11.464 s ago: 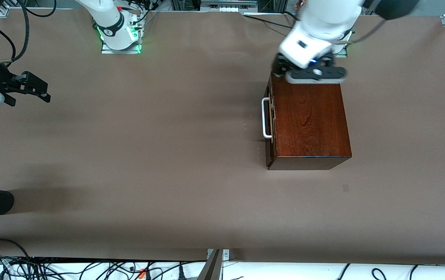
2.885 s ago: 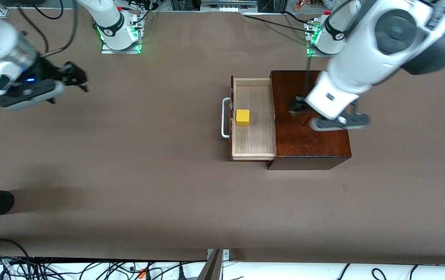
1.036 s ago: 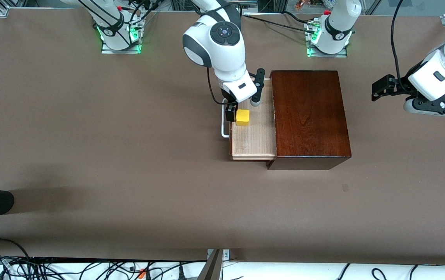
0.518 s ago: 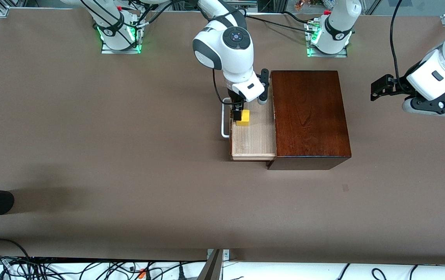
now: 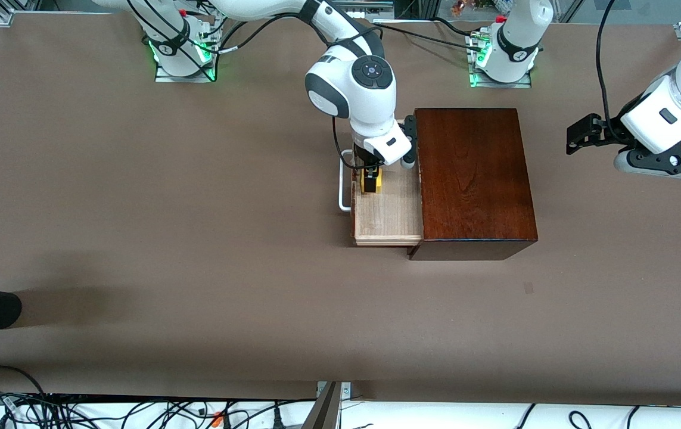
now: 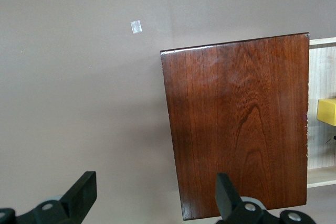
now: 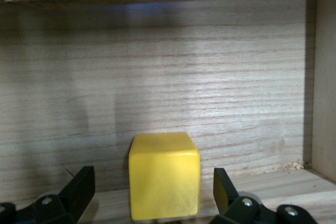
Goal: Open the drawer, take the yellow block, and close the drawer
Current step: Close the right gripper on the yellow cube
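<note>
Two arms share the table in the front view; the right gripper [image 5: 370, 180] is down inside the drawer [image 5: 389, 219], which stands pulled out of the wooden box [image 5: 474, 179] with its white handle [image 5: 344, 189] toward the right arm's end of the table; the yellow block [image 5: 378, 180] sits on the drawer floor close to the handle end, with a dark finger in front of it, so the fit is hard to read from here; the left gripper [image 5: 578, 136] waits in the air over bare table at the left arm's end, well apart from the box. From the left wrist view, the left gripper [image 6: 152, 195] is spread wide and empty over bare table beside the box, the block [image 6: 326, 112] showing at the frame edge on the pale wood. From the right wrist view, the right gripper [image 7: 152, 192] is open with a finger on each side of the block [image 7: 164, 174] and a clear gap on both sides; nothing else lies in the drawer [image 7: 157, 66]. Closing off-centre would likely push or twist the cube rather than clamp it; lifting crookedly could knock the drawer front.
</note>
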